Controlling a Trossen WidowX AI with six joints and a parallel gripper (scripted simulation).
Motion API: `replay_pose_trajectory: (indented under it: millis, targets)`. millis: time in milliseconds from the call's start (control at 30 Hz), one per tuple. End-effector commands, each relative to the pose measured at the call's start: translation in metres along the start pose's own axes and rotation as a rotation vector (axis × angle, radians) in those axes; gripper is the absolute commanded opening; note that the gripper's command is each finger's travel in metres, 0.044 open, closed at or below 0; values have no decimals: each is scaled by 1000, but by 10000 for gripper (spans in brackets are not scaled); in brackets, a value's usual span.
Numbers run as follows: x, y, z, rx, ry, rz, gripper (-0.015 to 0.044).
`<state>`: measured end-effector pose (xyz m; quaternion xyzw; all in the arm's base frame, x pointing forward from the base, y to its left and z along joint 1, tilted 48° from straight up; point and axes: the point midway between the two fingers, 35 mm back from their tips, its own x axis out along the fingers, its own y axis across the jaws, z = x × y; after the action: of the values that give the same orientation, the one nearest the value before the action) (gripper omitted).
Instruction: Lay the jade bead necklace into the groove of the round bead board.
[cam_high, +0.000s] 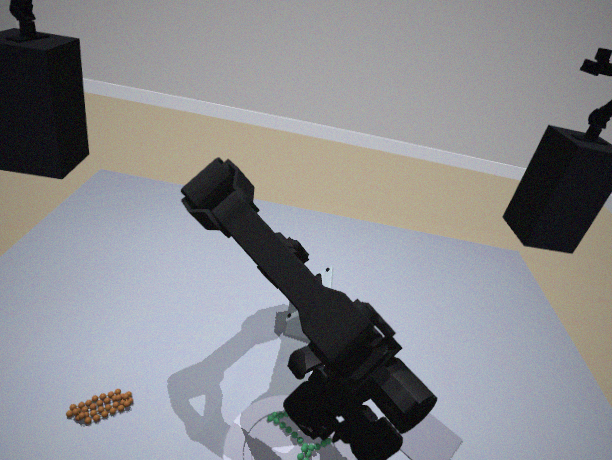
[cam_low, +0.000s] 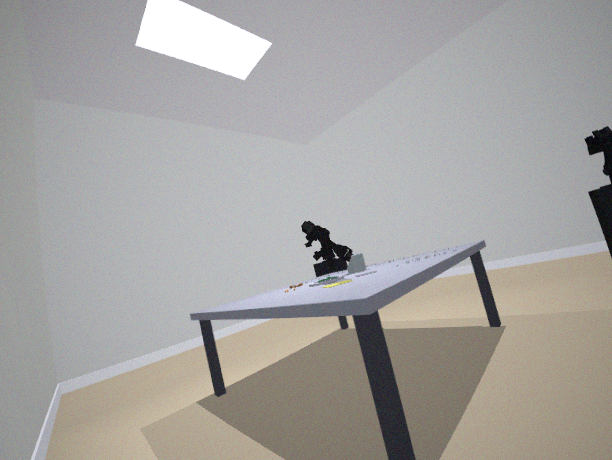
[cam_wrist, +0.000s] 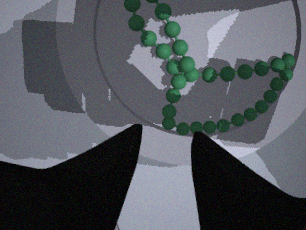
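Note:
The jade bead necklace (cam_high: 307, 448) (cam_low: 327, 279) (cam_wrist: 172, 29) lies bunched on the round bead board (cam_high: 234, 440) (cam_wrist: 77, 50). In the wrist view its strands cross near the middle. One loop spreads right, with its lower beads close to the groove line and its right end at the groove. Two strands run up and left out of view. My gripper (cam_wrist: 167, 135) is partly open, with nothing seen between its fingertips. The tips appear just below the loop's lower left corner, by the board's near edge. Their height above it is unclear. The arm hides part of the board in the top view.
An orange bead strand (cam_high: 100, 406) (cam_low: 295, 287) lies folded on the table, left of the board in the top view. A grey upright plate (cam_low: 357, 263) stands behind the board. A yellow strip (cam_low: 337, 284) lies beside the board in the exterior view.

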<state>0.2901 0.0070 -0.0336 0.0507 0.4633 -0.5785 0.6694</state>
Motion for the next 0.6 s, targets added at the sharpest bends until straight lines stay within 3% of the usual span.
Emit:
replay_pose_trajectory:
  millis: [0, 567]
  targets:
    - [10, -1, 0, -8, 0, -2, 120]
    - [24, 0, 1, -5, 0, 0, 120]
